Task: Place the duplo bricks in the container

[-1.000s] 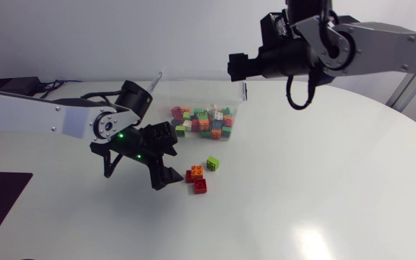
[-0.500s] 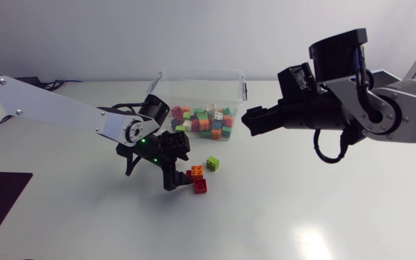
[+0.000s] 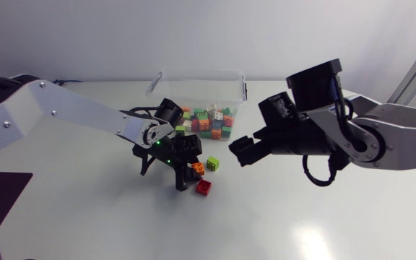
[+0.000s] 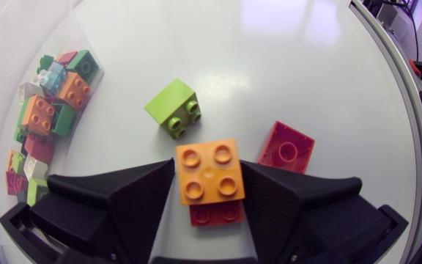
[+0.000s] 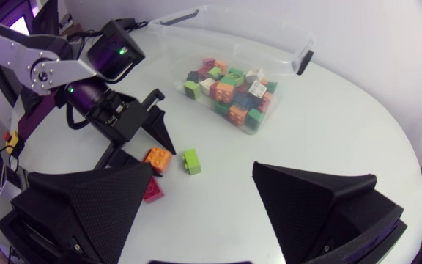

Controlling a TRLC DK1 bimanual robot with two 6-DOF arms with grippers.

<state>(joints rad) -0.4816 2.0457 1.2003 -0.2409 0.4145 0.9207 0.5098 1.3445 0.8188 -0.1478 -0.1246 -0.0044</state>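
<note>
An orange brick [image 4: 209,172] sits between the fingers of my left gripper [image 3: 191,172], which is shut on it from both sides; a red piece [image 4: 215,214] shows underneath it. Just ahead of that gripper lie a light green brick [image 4: 174,108] and a red brick [image 4: 286,147] on the table. In the head view the green brick [image 3: 213,163] and red brick [image 3: 204,187] lie right of the left gripper. My right gripper [image 3: 240,150] hangs open above the table, right of the green brick. The clear container [image 3: 201,81] behind holds several bricks.
The container stands at the back of the white table. The right wrist view looks down on the left arm [image 5: 112,55], the orange brick [image 5: 156,158] and the green brick [image 5: 190,160]. The table's curved edge [image 4: 405,110] runs beyond the bricks.
My left gripper slid right around the orange brick and shut on it. The right arm swung down and toward the front, its gripper now near the loose bricks.
</note>
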